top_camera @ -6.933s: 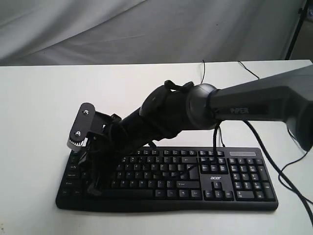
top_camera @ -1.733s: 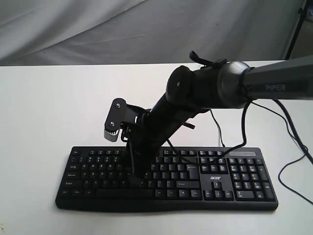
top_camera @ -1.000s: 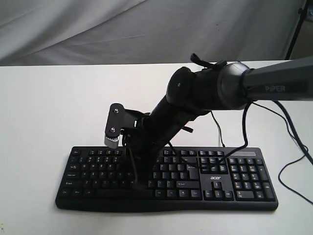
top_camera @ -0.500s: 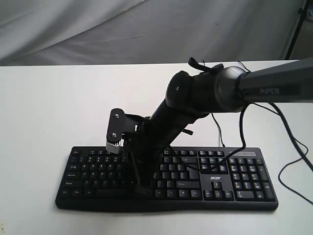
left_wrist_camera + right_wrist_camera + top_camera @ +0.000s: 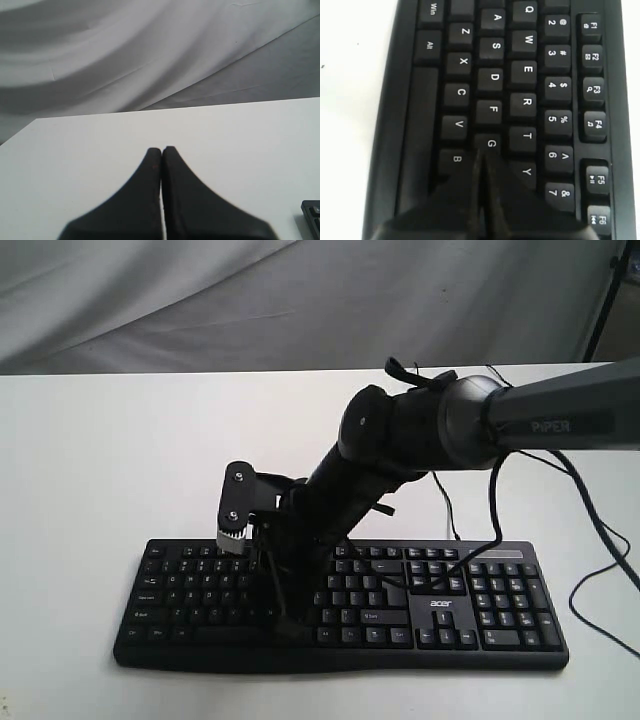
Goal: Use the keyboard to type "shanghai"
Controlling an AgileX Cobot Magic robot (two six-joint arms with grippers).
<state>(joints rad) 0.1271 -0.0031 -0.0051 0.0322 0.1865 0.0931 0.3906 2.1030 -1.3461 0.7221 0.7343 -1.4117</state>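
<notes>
The keyboard point(image 5: 480, 610) lies flat on the white table point(image 5: 90, 490), near the edge of the table at the bottom of the exterior view, its long side running across the picture. Its number pad point(image 5: 505, 605) is at the right end, with the white acer logo point(image 5: 441, 603) just left of it.

The right arm point(image 5: 430, 430) comes in from the right of that view and slants down across the middle. The right gripper point(image 5: 284, 623) stands steeply on the letter block, left of the keyboard's centre. A black bracket with a silver end point(image 5: 235, 510) sticks out from the wrist above the top rows of keys.

From the right wrist view the keyboard point(image 5: 495, 75) fills the picture. The right gripper point(image 5: 484, 156) has its two fingers pressed together with only a thin seam between them, and nothing is held. Its tip sits at the edge of the G key point(image 5: 491, 144) – between G and the next key along that row (which the fingers cover). Whether the tip is pushing a key down or only resting on it cannot be told.

The left gripper point(image 5: 161, 150) is closed too, finger against finger, and empty. It hangs over bare table – a corner of the keyboard point(image 5: 312, 215) just shows at the edge of its view, well apart from the tip. Grey cloth point(image 5: 125, 50) hangs behind the table
</notes>
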